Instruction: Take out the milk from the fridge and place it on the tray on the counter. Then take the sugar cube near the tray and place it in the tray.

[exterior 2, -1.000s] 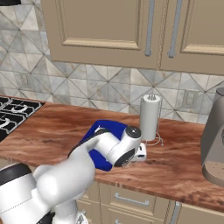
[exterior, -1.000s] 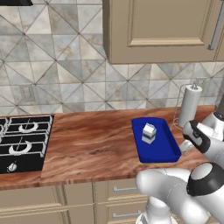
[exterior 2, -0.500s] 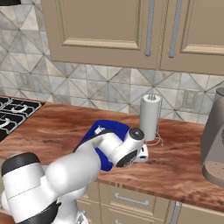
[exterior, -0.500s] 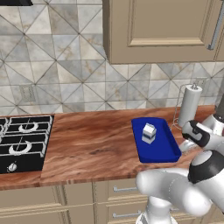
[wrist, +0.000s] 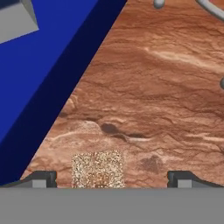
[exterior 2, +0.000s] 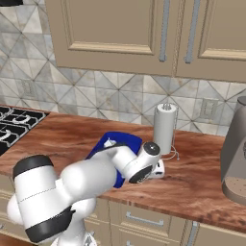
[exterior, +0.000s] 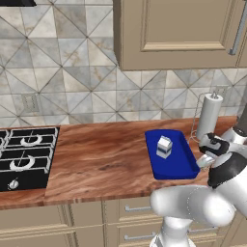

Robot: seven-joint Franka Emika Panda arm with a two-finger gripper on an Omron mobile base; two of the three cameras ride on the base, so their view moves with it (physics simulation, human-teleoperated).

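Looking through the hand camera, I see the sugar cube [wrist: 97, 169] low in the picture, lying on the wood-grain table [wrist: 166, 105] between the two dark fingertips [wrist: 40, 178] of my hand [wrist: 111, 179]. The fingertips stand wide apart, one on each side of the cube, and neither touches it, so the hand is fully open and holds nothing. The cube is nearer to the left fingertip than to the right one. The blue tray [wrist: 48, 74] runs along the left of this view, its dark rim just beside the cube but not touching it. A grey corner of the milk [wrist: 15, 19] shows at the top left, inside the tray. From the left base view, the milk [exterior: 164, 146] stands upright in the tray [exterior: 185, 166], toward its far half, and my hand [exterior: 206, 155] is low over the table [exterior: 101, 159] to the right of the tray, in front of the paper-towel roll [exterior: 210, 116]. In the right base view the arm bends down over the tray [exterior 2: 127, 139], and the roll [exterior 2: 165, 129] stands behind it on the table [exterior 2: 192, 178].
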